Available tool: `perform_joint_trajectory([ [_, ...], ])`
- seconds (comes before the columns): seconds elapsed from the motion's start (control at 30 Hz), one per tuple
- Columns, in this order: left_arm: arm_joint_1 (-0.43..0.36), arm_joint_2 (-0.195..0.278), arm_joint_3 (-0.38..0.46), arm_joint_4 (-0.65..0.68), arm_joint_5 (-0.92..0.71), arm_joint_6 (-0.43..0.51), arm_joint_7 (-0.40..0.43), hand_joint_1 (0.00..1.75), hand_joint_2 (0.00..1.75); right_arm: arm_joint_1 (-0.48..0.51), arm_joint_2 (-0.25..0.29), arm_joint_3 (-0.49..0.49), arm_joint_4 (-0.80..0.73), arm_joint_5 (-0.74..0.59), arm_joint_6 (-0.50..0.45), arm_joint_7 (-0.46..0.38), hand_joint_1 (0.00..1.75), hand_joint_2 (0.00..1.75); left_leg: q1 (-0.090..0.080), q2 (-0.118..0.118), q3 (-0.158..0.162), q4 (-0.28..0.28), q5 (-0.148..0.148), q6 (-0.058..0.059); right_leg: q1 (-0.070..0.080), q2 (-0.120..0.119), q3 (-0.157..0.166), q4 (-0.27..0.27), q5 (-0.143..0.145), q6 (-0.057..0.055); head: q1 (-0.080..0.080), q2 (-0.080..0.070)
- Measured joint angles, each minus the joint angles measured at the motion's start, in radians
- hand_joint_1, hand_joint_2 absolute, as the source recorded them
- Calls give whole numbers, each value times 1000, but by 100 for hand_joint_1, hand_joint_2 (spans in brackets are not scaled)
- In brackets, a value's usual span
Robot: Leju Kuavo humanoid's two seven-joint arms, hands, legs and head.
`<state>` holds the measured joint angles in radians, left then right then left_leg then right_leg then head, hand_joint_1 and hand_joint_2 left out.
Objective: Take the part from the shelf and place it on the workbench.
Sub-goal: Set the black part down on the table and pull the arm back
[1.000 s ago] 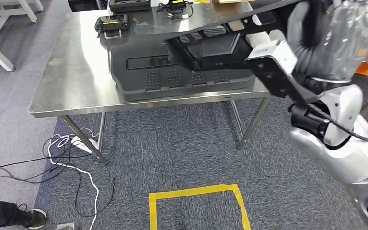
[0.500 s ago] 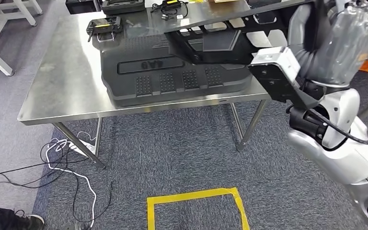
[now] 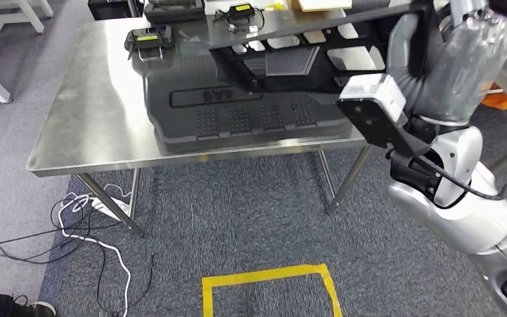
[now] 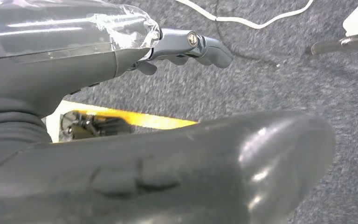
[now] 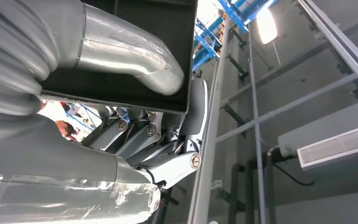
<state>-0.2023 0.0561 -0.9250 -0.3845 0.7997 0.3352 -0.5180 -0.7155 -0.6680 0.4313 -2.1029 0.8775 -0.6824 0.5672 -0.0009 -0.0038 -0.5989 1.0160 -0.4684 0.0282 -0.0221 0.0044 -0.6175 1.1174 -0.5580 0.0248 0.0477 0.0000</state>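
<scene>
My right hand [image 3: 459, 63], wrapped in clear film, grips one end of a long flat black part [image 3: 284, 46] with several cutouts. The part hangs tilted above the steel workbench [image 3: 86, 125], over the far right half of it. In the right wrist view the thumb [image 5: 135, 56] lies on one face of the black part [image 5: 144, 16] and the fingers [image 5: 168, 158] on the other. Below it a large black moulded part [image 3: 237, 115] lies flat on the workbench. My left hand [image 4: 182, 44] hangs over the grey carpet and holds nothing, its fingers stretched out.
Black handheld devices [image 3: 148, 38] and cables [image 3: 241, 13] lie along the workbench's far edge. White and black cords [image 3: 86, 221] trail on the carpet by the left table legs. A yellow tape square [image 3: 270, 284] marks the floor. A person's shoe [image 3: 36, 308] is at the lower left.
The whole picture has shifted a little, so the camera moved. The held part now reaches farther left over the workbench and sits higher in the picture. My right hand's grip is unchanged.
</scene>
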Motion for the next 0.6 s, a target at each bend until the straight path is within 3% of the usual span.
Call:
perform_joint_trajectory([
  [0.07, 0, 0, 0, 0, -3, 0, 0, 0, 0, 3, 0, 0, 0, 4, -2, 0, 175, 175, -1, 0, 7, -3, -3, 6, 0, 0, -66, 122, -48, 3, 6, 0],
  [0.1, 0, 0, 0, 0, -4, 0, 0, 0, 0, 5, 0, 0, 1, 6, -3, 0, 175, 175, -2, 0, 9, -2, -5, 7, 0, 0, -98, 172, -58, 5, 8, 0],
  [0.13, 0, 0, 0, 0, -4, 0, 0, 0, 0, 7, 0, 0, 1, 7, -3, 0, 175, 175, -2, 0, 11, -1, -9, 7, -1, 0, -114, 189, -49, 6, 8, 0],
  [0.17, 0, -1, 0, 0, -5, 0, 0, 0, 0, 8, 0, 0, 1, 7, -4, 0, 175, 175, -1, 0, 14, 2, -13, 7, -1, 0, -112, 170, -22, 7, 9, 0],
  [0.23, 0, -1, 0, 0, -6, 0, 0, 0, 0, 9, 0, 0, 1, 7, -4, 0, 175, 175, 0, -1, 20, 10, -25, 1, -2, -2, -67, 54, 52, 7, 12, 0],
  [0.3, 0, -2, 0, 0, -7, 0, 1, 0, 0, 11, 0, -1, 1, 7, -4, 0, 175, 175, -4, -2, 17, 23, -36, -8, 0, -4, -31, -39, 86, 1, 14, 0],
  [0.47, -1, -2, 0, 0, -13, 1, 5, 0, 0, 18, -2, -2, 1, 9, -5, 0, 175, 175, -6, -1, 13, 50, -63, -30, -2, -1, -19, -62, 81, -20, 6, 0],
  [0.53, -1, -2, 0, 0, -15, 1, 5, 0, 0, 19, -2, -3, 1, 9, -5, 0, 175, 175, -2, -1, -28, 146, -112, -41, -4, -2, -11, -65, 79, -26, 2, 0],
  [0.6, 1, -2, 0, 0, -16, 1, 7, 0, 0, 22, -2, -3, 1, 10, -5, 0, 175, 175, 3, 0, -96, 271, -156, -47, -4, -3, -7, -65, 74, -30, -1, 0],
])
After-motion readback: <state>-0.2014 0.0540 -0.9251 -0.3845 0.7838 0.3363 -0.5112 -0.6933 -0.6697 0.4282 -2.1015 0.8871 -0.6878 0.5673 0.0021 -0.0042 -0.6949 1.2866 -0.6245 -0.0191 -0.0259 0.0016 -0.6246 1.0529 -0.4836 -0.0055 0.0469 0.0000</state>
